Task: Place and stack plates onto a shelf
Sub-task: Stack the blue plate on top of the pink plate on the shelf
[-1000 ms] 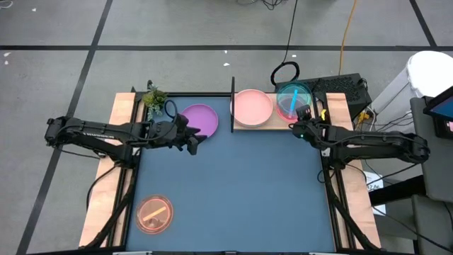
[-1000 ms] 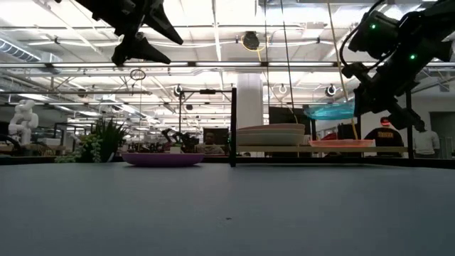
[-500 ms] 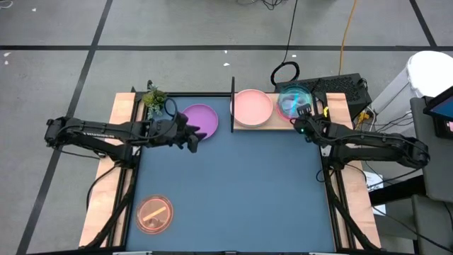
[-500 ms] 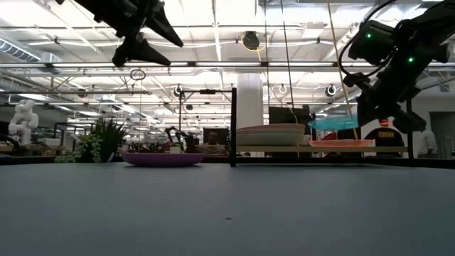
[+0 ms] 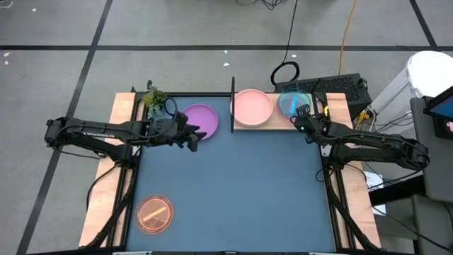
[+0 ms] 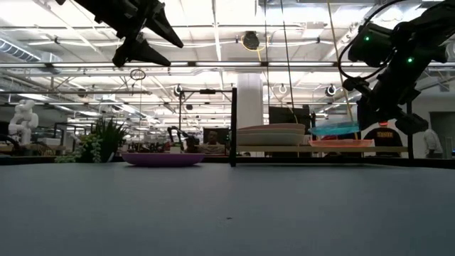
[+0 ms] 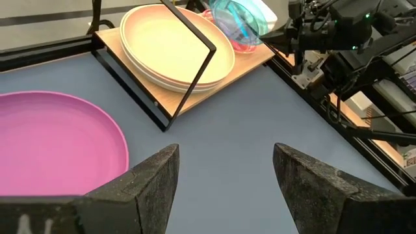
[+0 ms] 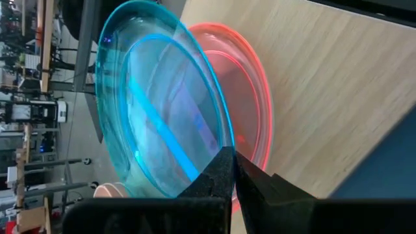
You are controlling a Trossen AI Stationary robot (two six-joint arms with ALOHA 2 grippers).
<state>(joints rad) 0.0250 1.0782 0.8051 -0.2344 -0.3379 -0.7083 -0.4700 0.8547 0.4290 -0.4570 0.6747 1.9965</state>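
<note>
Right gripper (image 5: pixel 302 117) pinches the rim of the cyan dish (image 8: pixel 159 104), jaws pressed together on it, dish just above the red dish (image 8: pixel 250 107) on the shelf (image 5: pixel 279 124). Left gripper (image 7: pixel 224 179) hangs jaws spread, empty; purple plate (image 7: pixel 58 143) lies beside its left finger. Pink plate stack (image 5: pixel 253 106) sits beyond, on the shelf.

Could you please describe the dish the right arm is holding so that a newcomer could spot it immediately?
Find the wooden shelf at the mat's far edge. At its right end, the right tool pinches a cyan translucent dish above a magenta dish; it is the only blue piece.
</note>
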